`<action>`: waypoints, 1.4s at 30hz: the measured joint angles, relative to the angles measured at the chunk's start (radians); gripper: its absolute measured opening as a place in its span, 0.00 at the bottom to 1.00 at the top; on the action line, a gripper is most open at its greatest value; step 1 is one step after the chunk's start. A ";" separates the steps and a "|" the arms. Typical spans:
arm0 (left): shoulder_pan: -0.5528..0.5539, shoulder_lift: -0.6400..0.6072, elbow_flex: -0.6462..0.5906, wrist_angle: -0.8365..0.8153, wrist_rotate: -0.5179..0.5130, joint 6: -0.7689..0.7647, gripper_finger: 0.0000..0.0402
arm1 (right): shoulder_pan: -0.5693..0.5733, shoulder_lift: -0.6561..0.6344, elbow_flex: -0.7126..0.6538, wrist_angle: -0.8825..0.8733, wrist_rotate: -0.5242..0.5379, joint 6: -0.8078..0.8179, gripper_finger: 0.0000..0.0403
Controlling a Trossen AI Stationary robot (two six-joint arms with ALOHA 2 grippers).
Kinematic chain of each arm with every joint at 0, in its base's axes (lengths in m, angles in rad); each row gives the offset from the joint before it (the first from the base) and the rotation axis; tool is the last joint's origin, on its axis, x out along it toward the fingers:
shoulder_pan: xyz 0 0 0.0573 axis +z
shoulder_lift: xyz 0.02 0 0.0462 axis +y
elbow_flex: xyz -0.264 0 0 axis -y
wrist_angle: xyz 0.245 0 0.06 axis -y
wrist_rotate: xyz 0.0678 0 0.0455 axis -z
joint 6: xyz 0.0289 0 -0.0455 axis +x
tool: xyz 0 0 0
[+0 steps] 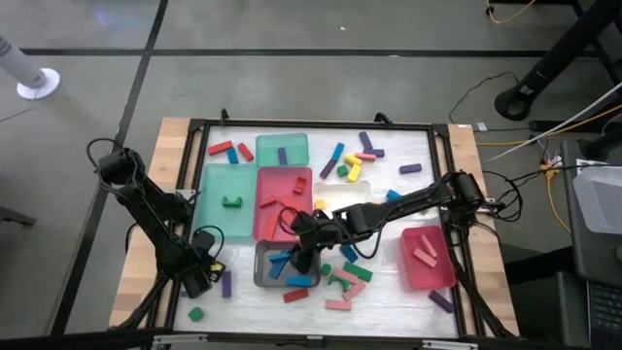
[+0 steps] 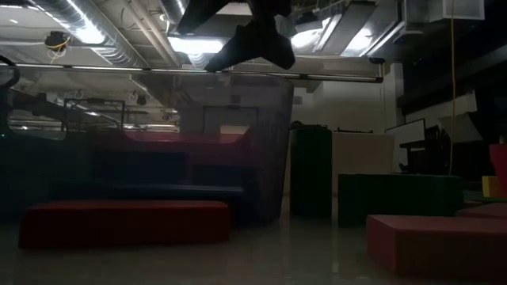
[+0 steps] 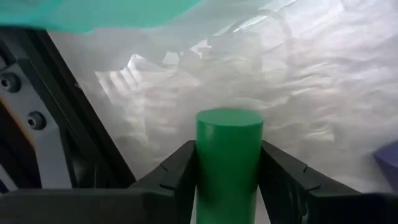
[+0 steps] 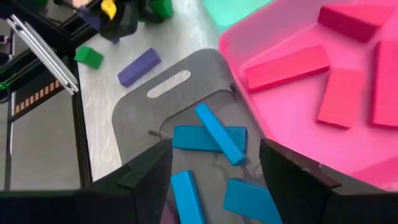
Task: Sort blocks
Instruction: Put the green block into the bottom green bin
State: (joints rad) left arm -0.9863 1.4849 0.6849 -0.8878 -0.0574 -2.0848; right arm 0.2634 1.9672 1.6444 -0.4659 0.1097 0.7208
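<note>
At the near left of the table (image 1: 175, 136), the left claw (image 3: 227, 186) is closed around a green cylinder (image 3: 227, 155) just above the surface, while the right claw (image 4: 214, 180) hangs open and empty over the grey tray (image 4: 180, 87), where four blue blocks (image 4: 217, 134) lie. A green piece looks mid-sort, and the next move should carry it farther back to the large green tray (image 1: 228, 190), which holds one green block. Six trays are in view, two green, two red or pink, one white and one grey, with roughly two dozen blocks loose between them.
</note>
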 joint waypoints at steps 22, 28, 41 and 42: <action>0.004 -0.492 0.046 0.017 -0.293 0.157 0.29 | -0.112 -0.219 0.001 -0.324 -0.189 -0.053 0.60; 0.059 -0.656 0.048 -0.052 -0.695 0.237 0.32 | -0.059 -0.225 0.001 -0.523 -0.242 -0.037 0.60; 0.348 -0.683 0.042 -0.324 -0.870 0.369 0.36 | 0.181 -0.211 -0.128 -0.617 -0.195 0.235 0.60; 0.367 -0.683 0.042 -0.324 -0.870 0.391 0.37 | 0.197 -0.208 -0.148 -0.611 -0.180 0.263 0.60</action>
State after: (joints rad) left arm -0.6196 0.8021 0.7273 -1.2113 -0.9277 -1.6936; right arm 0.4607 1.7592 1.4963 -1.0768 -0.0704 0.9842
